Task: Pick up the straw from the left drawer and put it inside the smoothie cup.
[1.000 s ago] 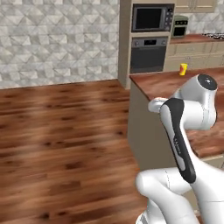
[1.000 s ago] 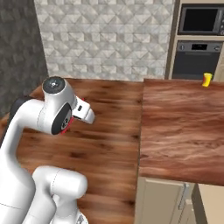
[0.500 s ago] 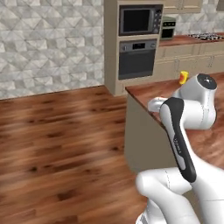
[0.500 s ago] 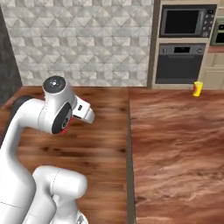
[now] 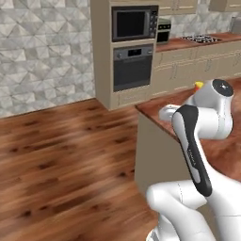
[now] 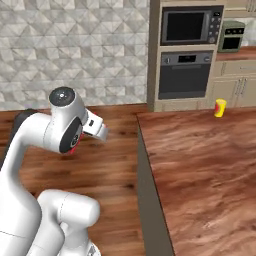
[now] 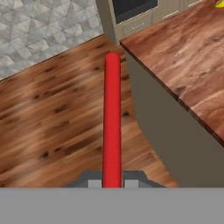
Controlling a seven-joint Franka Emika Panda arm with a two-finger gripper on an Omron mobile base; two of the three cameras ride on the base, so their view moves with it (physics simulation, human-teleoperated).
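Note:
In the hand view my gripper is shut on the straw, a slim red stick that runs straight up from between the fingertips over the wooden floor. The smoothie cup is small and yellow and stands upright at the far end of the brown counter; it also shows as the yellow cup just behind my arm and as a yellow sliver in the hand view's top right corner. The straw is far from the cup, off the counter's near left corner. The left drawer is out of view.
The island counter has a wood-grain top and a grey side wall close beside the straw. Behind it stands a tall cabinet with a microwave and an oven. Open wooden floor lies to the left.
The whole picture has shifted left and the counter and oven look nearer, so the base has driven. The arm keeps its pose and the straw stays in the grip.

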